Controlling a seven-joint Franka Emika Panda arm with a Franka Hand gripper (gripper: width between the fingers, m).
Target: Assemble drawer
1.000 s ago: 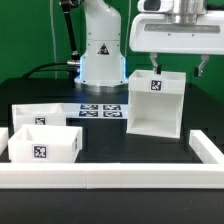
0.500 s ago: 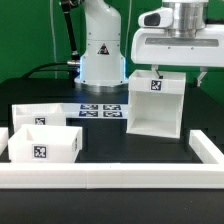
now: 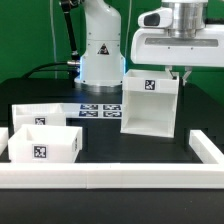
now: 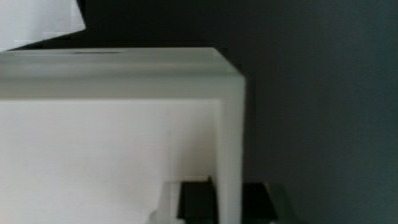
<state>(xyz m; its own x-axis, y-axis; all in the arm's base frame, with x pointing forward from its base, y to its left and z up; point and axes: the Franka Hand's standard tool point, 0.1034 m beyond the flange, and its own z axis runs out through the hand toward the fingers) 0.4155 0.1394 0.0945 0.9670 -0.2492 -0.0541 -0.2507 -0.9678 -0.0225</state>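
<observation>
The white open-fronted drawer case point(image 3: 150, 105) stands at the middle right of the exterior view, with a marker tag on its upper front band. My gripper point(image 3: 176, 72) is over its right side wall and shut on that wall's top edge. In the wrist view the thin white wall point(image 4: 228, 140) runs between my dark fingers point(image 4: 196, 202), and my gripper point(image 4: 226, 203) clamps it. Two white drawer boxes sit at the exterior view's left, one in front point(image 3: 42, 146) and one behind point(image 3: 35, 114).
The marker board point(image 3: 100, 108) lies behind the case, in front of the robot base point(image 3: 100, 50). A white rail point(image 3: 110, 178) runs along the table's front, with a short arm on the right point(image 3: 205, 150).
My gripper has come down onto the case's right wall. The case has shifted toward the exterior view's left.
</observation>
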